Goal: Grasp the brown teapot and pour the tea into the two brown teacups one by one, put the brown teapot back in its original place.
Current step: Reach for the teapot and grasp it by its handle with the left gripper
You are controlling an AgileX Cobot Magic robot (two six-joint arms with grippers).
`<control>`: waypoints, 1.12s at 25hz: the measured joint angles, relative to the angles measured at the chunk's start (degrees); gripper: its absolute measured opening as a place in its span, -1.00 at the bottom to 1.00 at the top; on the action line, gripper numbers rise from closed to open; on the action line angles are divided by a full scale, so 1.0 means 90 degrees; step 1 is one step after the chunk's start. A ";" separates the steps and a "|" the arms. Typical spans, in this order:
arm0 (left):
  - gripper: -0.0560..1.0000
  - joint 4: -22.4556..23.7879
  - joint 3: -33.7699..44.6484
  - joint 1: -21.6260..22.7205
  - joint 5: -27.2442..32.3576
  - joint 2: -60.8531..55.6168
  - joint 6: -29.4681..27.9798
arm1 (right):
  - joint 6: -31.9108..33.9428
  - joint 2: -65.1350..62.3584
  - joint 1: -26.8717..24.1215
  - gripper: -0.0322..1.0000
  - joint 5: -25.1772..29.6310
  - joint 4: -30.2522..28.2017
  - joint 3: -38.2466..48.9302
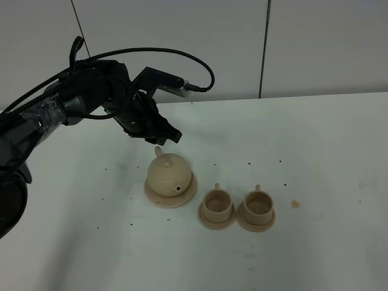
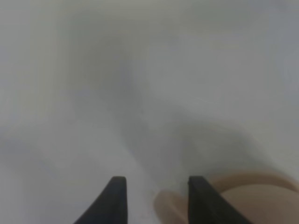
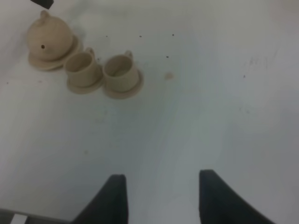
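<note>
The brown teapot (image 1: pixel 170 174) stands on its wide saucer, the original place (image 1: pixel 153 197), left of centre on the white table. The two brown teacups (image 1: pixel 217 204) (image 1: pixel 257 205) sit on small saucers in a row to its right. My left gripper (image 1: pixel 160 138) hovers just above and behind the teapot's handle, open and holding nothing. In the left wrist view its gripper (image 2: pixel 159 200) shows two parted fingers, with the blurred teapot (image 2: pixel 254 196) beside one of them. The right gripper (image 3: pixel 161 196) is open over bare table, far from the teapot (image 3: pixel 49 37) and the teacups (image 3: pixel 81 65) (image 3: pixel 120 70).
A small tan crumb (image 1: pixel 295 204) lies right of the cups, and dark specks dot the table (image 1: pixel 315 151). A white panelled wall (image 1: pixel 242 42) rises behind the table. The left arm's cable loops above the gripper.
</note>
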 joint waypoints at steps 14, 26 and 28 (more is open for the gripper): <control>-0.18 0.0112 0.0000 0.0000 0.0054 0.0000 -0.0032 | 0.0000 0.0000 0.0000 -0.26 0.0000 0.0000 0.0000; -0.18 0.0127 0.0000 0.0000 0.0066 0.0000 -0.0012 | 0.0000 0.0000 0.0000 -0.26 0.0000 0.0000 0.0000; -0.18 0.0133 0.0000 0.0000 0.0066 0.0000 -0.0007 | 0.0000 0.0000 0.0000 -0.26 0.0000 0.0000 0.0000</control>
